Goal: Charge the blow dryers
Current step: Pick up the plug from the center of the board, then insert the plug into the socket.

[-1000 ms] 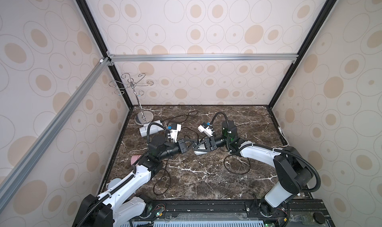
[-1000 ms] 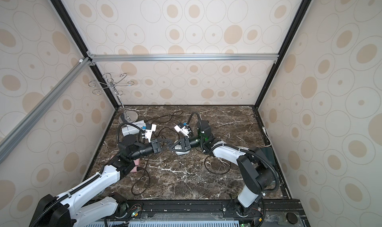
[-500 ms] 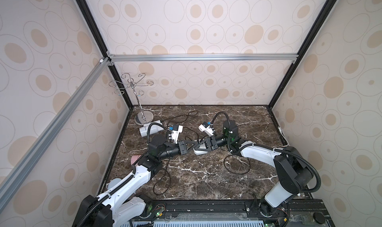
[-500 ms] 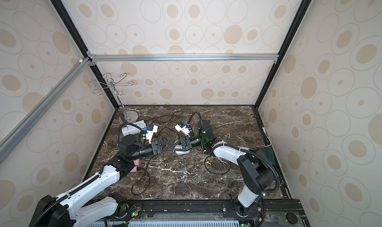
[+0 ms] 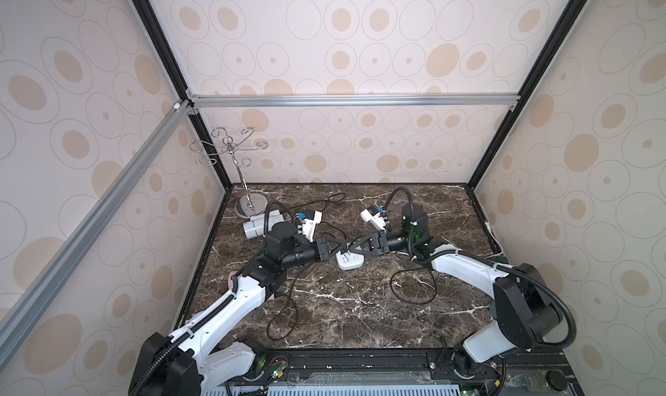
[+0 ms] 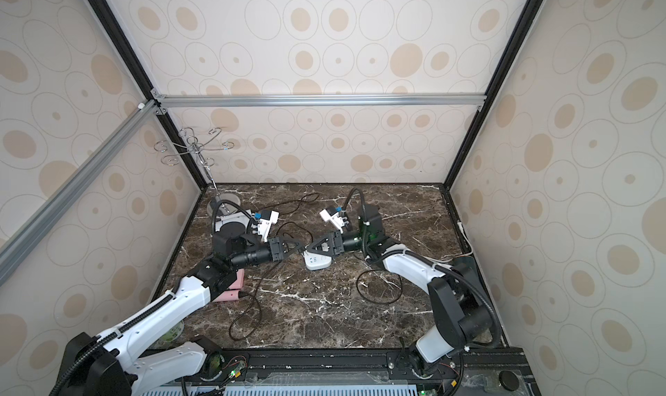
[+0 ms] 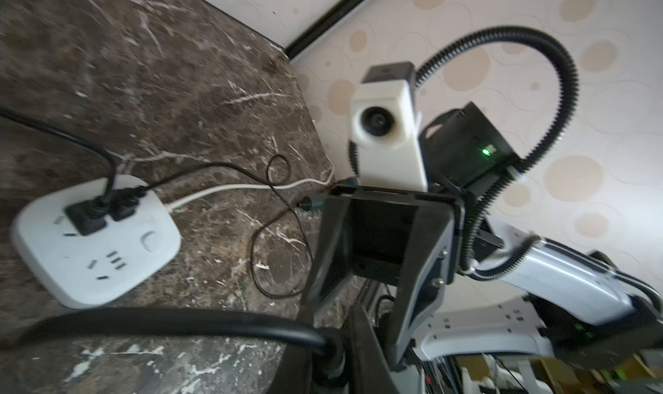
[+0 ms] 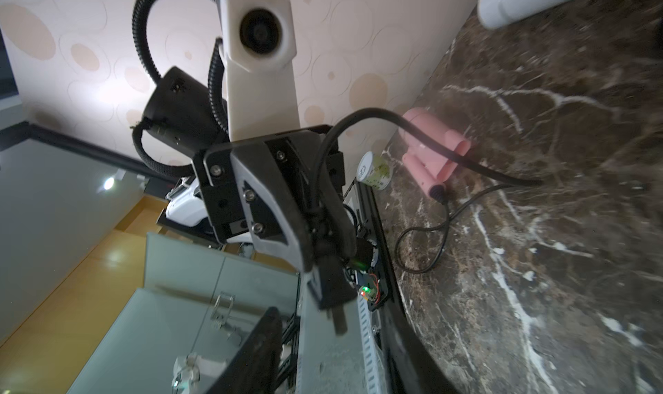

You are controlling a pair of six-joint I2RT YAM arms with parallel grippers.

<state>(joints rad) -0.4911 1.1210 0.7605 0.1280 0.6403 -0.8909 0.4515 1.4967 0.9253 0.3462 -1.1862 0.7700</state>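
- The room first: cream wallpaper [image 5: 360, 33] with beige ovals on every side, black corner posts, and a silver aluminium rail [image 5: 353, 100] running across the back.
- Underneath is a dark brown marble-look tabletop [image 5: 360, 304] veined in white, and both sets of jaws hang over its middle.
- The left gripper [image 5: 342, 248] and the right gripper [image 5: 355, 249] are nose to nose, with their tips almost touching in both top views.
- The left jaws are clenched on a black plug [image 8: 332, 291]. Its prong pokes out past the fingertips and its black cord [image 8: 376, 116] arches away over the gripper.
- The right jaws stand spread apart, and the left wrist view shows nothing between them.
- A chrome hook stand [image 5: 248, 210] sits well behind the left jaws, in the back corner.
- The white blow dryer [image 5: 257, 226] lies behind the left jaws, past the left wrist and just beside the stand's base.
- The pink blow dryer [image 8: 419, 166] lies flat, to the left and a little in front of the left jaws, by that arm's forearm. Its thin cord [image 8: 446, 220] loops on the marble.
- Just beneath the meeting jaws is a white rounded-square socket block [image 7: 107, 259].
- Two more black plugs [image 7: 89, 213] are already seated in it, and a white cable [image 7: 233, 187] trails off under the right jaws.
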